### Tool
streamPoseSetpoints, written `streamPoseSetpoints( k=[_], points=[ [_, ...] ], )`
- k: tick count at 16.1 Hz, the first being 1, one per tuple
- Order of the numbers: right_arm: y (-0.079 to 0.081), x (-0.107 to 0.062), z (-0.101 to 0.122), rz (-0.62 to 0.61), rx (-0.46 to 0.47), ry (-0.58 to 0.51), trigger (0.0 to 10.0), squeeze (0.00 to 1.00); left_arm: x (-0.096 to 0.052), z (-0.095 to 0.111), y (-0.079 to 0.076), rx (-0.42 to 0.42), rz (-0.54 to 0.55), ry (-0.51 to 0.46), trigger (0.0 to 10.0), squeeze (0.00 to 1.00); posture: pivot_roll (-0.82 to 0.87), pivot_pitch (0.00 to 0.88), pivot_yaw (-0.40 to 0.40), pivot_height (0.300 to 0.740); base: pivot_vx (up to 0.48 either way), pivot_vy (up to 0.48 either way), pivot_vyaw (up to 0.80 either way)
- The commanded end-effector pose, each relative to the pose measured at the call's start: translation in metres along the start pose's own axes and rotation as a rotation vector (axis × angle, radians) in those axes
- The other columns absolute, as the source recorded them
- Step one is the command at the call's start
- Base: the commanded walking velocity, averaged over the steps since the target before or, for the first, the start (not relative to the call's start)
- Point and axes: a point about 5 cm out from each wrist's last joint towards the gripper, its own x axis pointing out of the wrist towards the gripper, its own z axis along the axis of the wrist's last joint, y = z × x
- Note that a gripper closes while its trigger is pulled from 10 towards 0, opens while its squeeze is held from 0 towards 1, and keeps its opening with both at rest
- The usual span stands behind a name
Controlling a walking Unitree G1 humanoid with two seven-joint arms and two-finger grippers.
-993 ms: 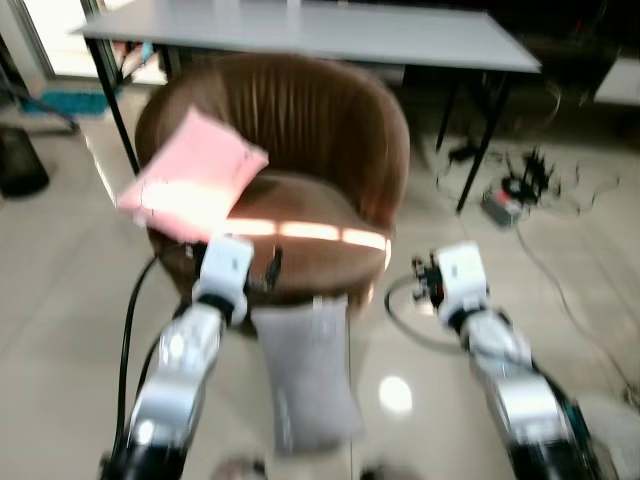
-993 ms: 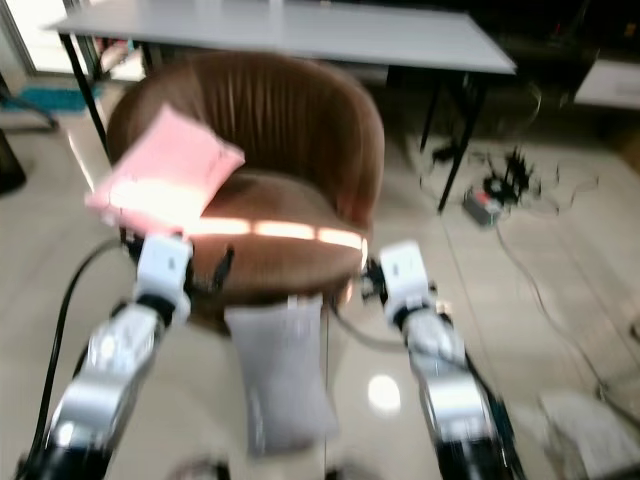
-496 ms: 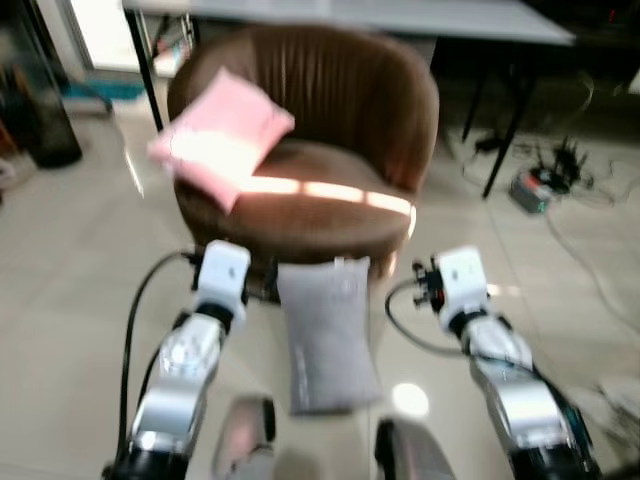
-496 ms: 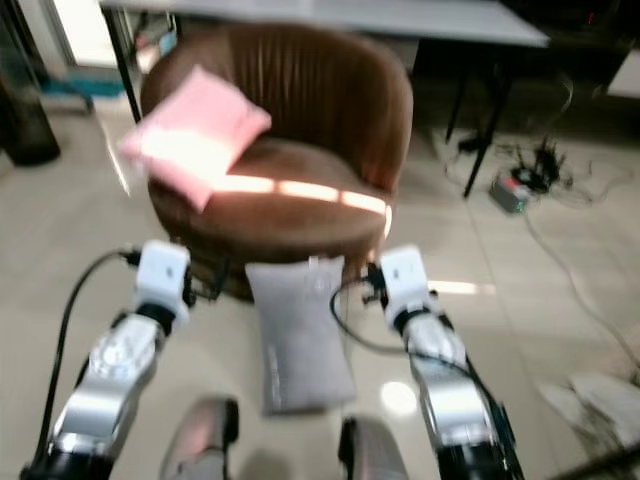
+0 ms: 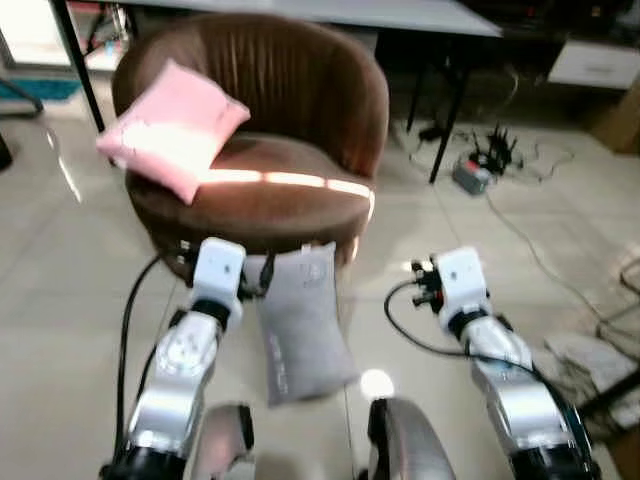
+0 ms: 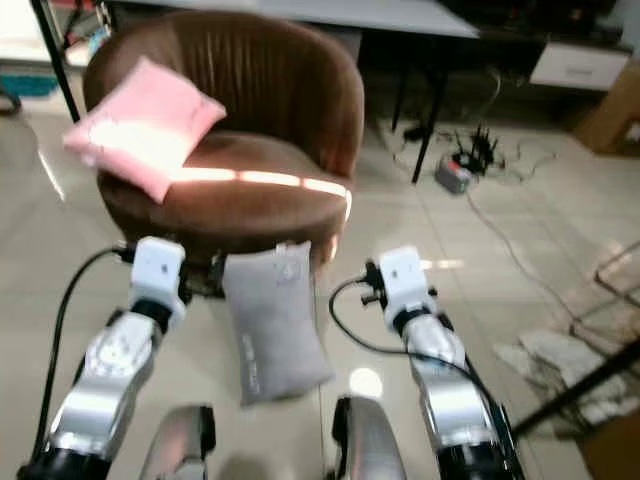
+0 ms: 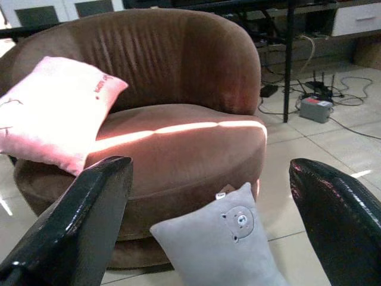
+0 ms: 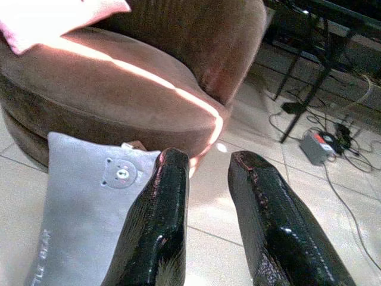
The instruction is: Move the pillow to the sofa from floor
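Observation:
A grey pillow [image 5: 298, 325] with a small bear badge stands on the tiled floor, leaning against the front of the round brown sofa [image 5: 290, 110]. A pink pillow [image 5: 170, 125] lies on the sofa's left side. Both my arms reach forward, one on each side of the grey pillow, and neither touches it. In the left wrist view my left gripper [image 7: 211, 170] is wide open, with the grey pillow [image 7: 223, 247] low between its fingers. My right gripper [image 8: 209, 158] has a narrow gap with nothing in it; the grey pillow [image 8: 89, 202] lies off to one side of it.
A grey table [image 5: 400, 12] on black legs stands behind the sofa. A power strip [image 5: 470, 178] and cables lie on the floor at the back right. Crumpled material [image 5: 590, 350] lies at the right. My own legs [image 5: 400, 440] show at the bottom edge.
The whole picture has shifted and sharpened as the camera moved. The grey pillow stays against the sofa front, and both arms have moved lower.

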Motion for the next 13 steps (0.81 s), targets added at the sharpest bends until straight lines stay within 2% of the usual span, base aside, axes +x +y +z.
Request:
streamPoseSetpoints(
  k=[1,11,12,13],
  points=[
    [-0.0027,0.0014,0.0052,0.001,-0.008,-0.01,10.0,0.0,0.0024,0.007,0.0008,-0.007,0.009,-0.027,10.0,0.0,-0.05,0.008,-0.054,0.609,0.289,0.0,0.0],
    [-0.0015,0.0014,0.0047,0.012,-0.014,-0.006,10.0,0.0,0.001,0.0065,0.0004,-0.013,0.014,-0.027,10.0,0.0,-0.05,0.013,-0.062,0.609,0.3,0.0,0.0],
    [-0.0012,0.0015,0.0047,0.016,-0.02,-0.006,10.0,0.0,0.0009,0.0064,0.0003,-0.014,0.015,-0.027,10.0,0.0,-0.05,0.013,-0.062,0.609,0.296,0.0,0.0],
    [0.0029,0.0017,0.0058,0.056,-0.069,-0.013,10.0,0.0,0.0008,0.0063,0.0,-0.014,0.015,-0.027,10.0,0.0,-0.05,0.013,-0.063,0.609,0.3,0.0,0.8]
  ],
)
